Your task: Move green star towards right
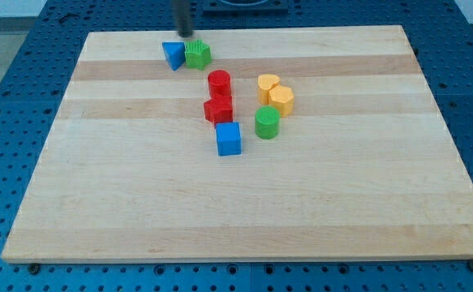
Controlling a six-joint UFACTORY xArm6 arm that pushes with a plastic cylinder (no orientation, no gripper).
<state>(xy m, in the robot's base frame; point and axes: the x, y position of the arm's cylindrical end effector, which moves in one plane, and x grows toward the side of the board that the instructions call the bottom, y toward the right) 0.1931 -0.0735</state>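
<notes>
The green star (pixel 198 54) sits near the view's top of the wooden board (pixel 139 203), touching a blue triangle (pixel 173 55) on its left. My tip (pixel 185 35) is just above these two blocks in the view, over the gap between them and a little behind them. The rod is blurred.
A red cylinder (pixel 219 83) and a red star-like block (pixel 218 109) stand in the middle, with a blue cube (pixel 229 139) below them. To the right are a yellow heart-like block (pixel 268 84), a yellow hexagon (pixel 281 100) and a green cylinder (pixel 267 122).
</notes>
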